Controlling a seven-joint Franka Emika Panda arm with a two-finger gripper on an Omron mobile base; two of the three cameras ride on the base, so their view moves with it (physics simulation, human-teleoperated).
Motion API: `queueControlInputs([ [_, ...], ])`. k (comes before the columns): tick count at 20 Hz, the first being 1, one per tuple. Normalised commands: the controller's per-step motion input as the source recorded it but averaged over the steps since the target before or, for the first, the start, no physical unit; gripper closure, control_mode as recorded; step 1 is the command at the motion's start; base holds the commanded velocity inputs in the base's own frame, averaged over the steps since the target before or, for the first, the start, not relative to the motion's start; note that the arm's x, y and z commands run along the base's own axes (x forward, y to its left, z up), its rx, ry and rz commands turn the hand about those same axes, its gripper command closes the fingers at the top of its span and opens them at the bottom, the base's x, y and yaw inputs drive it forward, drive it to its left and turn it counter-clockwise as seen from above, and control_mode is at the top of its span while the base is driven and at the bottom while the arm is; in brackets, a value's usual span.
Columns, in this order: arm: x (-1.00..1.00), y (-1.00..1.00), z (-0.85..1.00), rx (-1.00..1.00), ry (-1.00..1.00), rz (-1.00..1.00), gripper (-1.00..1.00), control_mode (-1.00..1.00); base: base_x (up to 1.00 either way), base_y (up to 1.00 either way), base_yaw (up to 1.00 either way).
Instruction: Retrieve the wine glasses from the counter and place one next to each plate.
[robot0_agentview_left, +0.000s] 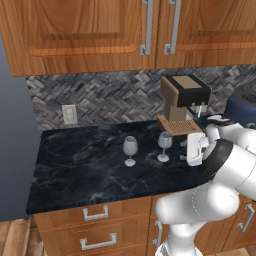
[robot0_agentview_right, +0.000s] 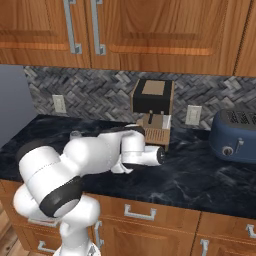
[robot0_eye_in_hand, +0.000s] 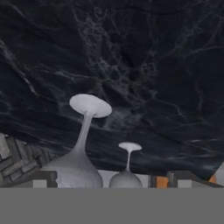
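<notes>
Early stage: both wine glasses (robot0_agentview_left: 130, 150) (robot0_agentview_left: 164, 145) stand upright on the bench (robot0_agentview_left: 80, 170) just left of the coffee machine (robot0_agentview_left: 182, 102), neither lifted; claw (robot0_eye_in_hand: 113, 181) beside them, holds nothing, opening indeterminate; placement beside plates remains.

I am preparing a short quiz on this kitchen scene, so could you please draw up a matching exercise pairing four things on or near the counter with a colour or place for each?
Things:
1. wine glasses
2. toaster
3. coffee machine
4. wall outlet

Descriptions:
A. blue, at the right end of the counter
B. clear and greyish, standing upright side by side on the counter
C. brown and black, against the backsplash
D. pale, set in the tiled backsplash

Pairs: 1-B, 2-A, 3-C, 4-D
</notes>
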Motion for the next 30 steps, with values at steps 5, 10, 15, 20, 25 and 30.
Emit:
queueControlInputs([
  [5,0.18,0.12,-0.13,0.08,0.0,0.0,-1.0,-1.0,0.0,0.0,0.0],
  [10,0.15,0.17,-0.15,0.08,0.0,0.0,-1.0,-1.0,0.0,0.0,0.0],
  [15,0.17,0.03,-0.11,0.07,0.0,0.0,-1.0,-1.0,0.0,0.0,0.0],
  [20,0.26,0.11,-0.19,0.04,0.02,0.0,-1.0,-1.0,0.0,0.0,0.0],
  [25,0.11,0.16,-0.19,0.03,0.04,0.0,-1.0,-1.0,0.0,0.0,0.0],
  [30,0.19,0.16,-0.19,0.03,0.06,0.0,-1.0,-1.0,0.0,0.0,0.0],
])
